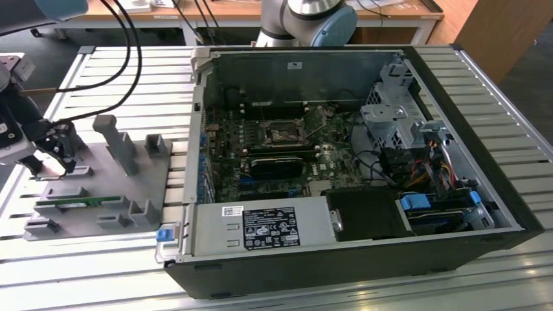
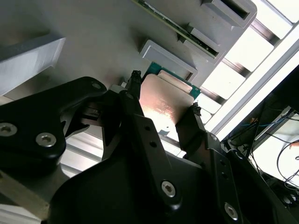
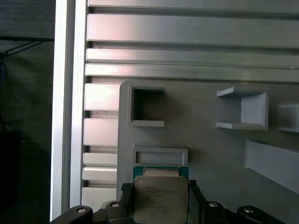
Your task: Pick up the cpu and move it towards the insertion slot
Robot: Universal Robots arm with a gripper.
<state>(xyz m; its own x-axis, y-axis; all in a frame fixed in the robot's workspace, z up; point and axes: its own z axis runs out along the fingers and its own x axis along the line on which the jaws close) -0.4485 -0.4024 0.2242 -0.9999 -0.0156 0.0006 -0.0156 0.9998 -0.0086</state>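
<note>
I saw the cpu (image 3: 160, 198), a flat shiny silver square with a green rim, squeezed tight between the fingers of my black pincer (image 2: 165, 93), at the edge of the smooth grey plastic tray (image 3: 201, 144).

A holder plate (image 1: 95, 188) is laid on the counter (image 1: 129, 71) at the exterior view's left, and an open computer case (image 1: 484, 194) is set just beside it on the right. The insertion slot (image 1: 281, 133) is seated inside the case, on the board. At the plate's far left corner, well apart from that slot, the cpu (image 3: 161, 193) is clasped on two opposite edges by the gripper (image 2: 165, 95).
</note>
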